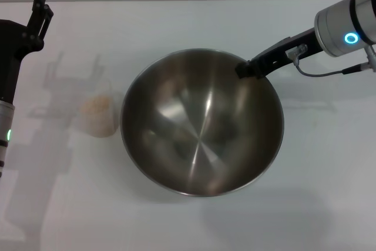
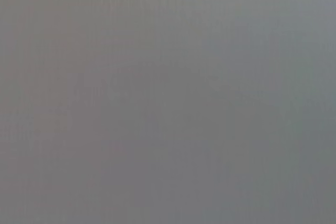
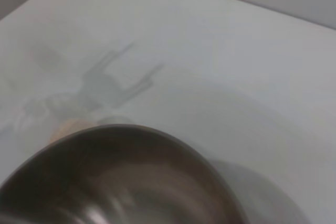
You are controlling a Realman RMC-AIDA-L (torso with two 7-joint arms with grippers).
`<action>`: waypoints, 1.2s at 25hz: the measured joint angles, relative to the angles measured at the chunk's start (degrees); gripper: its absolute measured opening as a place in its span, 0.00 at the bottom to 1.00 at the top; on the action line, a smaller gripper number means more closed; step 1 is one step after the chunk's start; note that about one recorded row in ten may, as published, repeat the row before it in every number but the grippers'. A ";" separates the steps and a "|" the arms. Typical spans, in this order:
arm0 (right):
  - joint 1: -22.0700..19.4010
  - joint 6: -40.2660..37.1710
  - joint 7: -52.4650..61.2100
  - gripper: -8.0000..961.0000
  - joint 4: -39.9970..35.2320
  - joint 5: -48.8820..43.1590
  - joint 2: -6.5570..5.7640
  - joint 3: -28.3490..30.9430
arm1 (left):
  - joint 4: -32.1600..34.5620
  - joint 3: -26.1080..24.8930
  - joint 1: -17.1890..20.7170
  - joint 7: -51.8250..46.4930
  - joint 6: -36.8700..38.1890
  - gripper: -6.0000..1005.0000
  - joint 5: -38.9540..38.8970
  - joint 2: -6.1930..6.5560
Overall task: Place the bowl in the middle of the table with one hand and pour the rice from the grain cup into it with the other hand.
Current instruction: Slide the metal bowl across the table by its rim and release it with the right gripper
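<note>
Bowl: we see the bowl [image 1: 202,123] at the centre of the head view, held by the right gripper; its shiny brushed inside faces up and holds nothing that we can make out. In the right wrist view its rim and inner wall [image 3: 121,177] fill the lower part of the picture.

Grain cup: the grain cup [image 1: 98,116] stands upright on the table at 9 o'clock of the bowl, just beside its rim; we cannot tell whether the two touch.

Rice: the rice [image 1: 96,106] shows as a pale beige heap inside the cup. In the right wrist view a beige patch [image 3: 68,127] shows just past the bowl's rim.

Right gripper: the right gripper [image 1: 249,67] reaches in from 2 o'clock and meets the bowl's rim at about 1 o'clock. Its dark fingers sit at the rim, closed on the thin edge as far as we can see.

Left gripper: the left gripper [image 1: 40,5] is held at 10 o'clock of the bowl, well apart from both cup and bowl, pointing toward the table's far edge. Its fingers stand wide open and hold nothing.

Left wrist view: we see only a uniform grey field here.

Table: a plain white top carrying faint arm shadows around the cup.
</note>
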 joint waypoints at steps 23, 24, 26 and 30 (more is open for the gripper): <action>4.90 -0.01 -0.54 0.03 8.95 -2.65 -0.22 -0.02 | -0.07 -0.09 -0.17 0.00 -0.08 0.83 0.00 0.00; 4.92 0.00 -0.53 0.03 8.89 -2.71 -0.24 -0.02 | -0.08 -0.09 -0.17 0.00 -0.09 0.83 0.00 0.00; 5.02 0.17 -0.29 0.03 8.85 -3.00 -0.29 0.03 | -0.11 -0.09 -0.18 0.00 -0.09 0.83 0.00 0.00; 5.17 0.53 -0.14 0.03 8.65 -3.45 -0.33 0.26 | -0.18 -0.09 -0.18 0.00 -0.15 0.83 0.00 0.00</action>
